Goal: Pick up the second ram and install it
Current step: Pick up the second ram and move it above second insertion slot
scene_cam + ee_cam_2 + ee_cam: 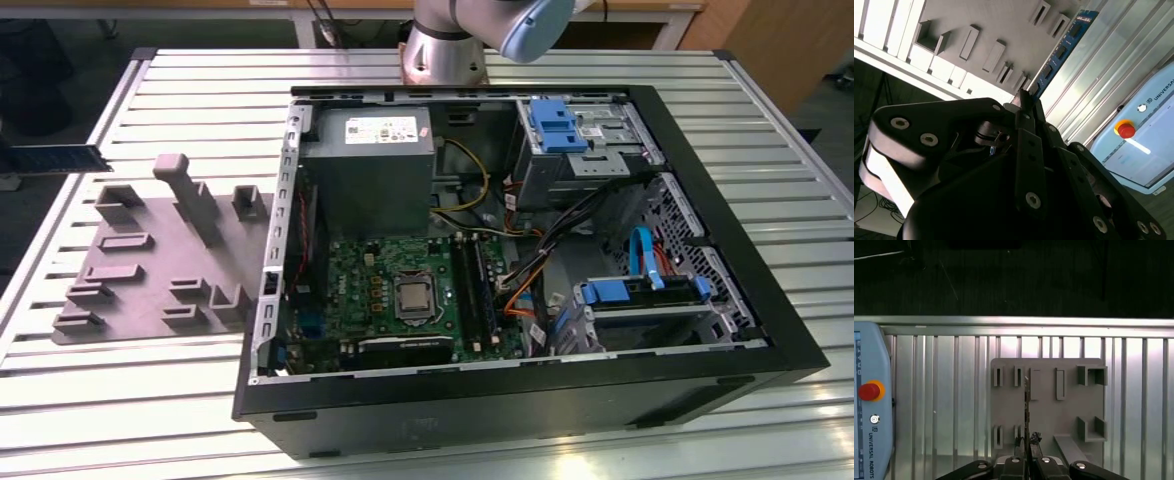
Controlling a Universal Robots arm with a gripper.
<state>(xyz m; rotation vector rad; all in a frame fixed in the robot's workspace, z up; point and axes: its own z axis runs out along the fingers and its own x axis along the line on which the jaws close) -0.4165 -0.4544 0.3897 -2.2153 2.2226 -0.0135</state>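
Note:
In both wrist views my gripper (1026,444) is shut on the second ram (1026,405), a thin stick seen edge-on that reaches out from between the black fingers (1015,460). The second wrist view shows its blue-green face with dark chips (1066,42) running away from the gripper (1024,100). Behind the stick lies the grey slotted holder (1046,415) on the slatted table. In the exterior view the open computer case (534,400) holds the green motherboard (367,270) with its long black slots (470,285).
The grey holder (147,255) sits at the exterior view's left of the case. A power supply (371,165), blue drive cages (627,295) and loose cables (534,270) crowd the case. A teach pendant (869,405) with a red button lies on the table. The arm's base (447,50) stands behind the case.

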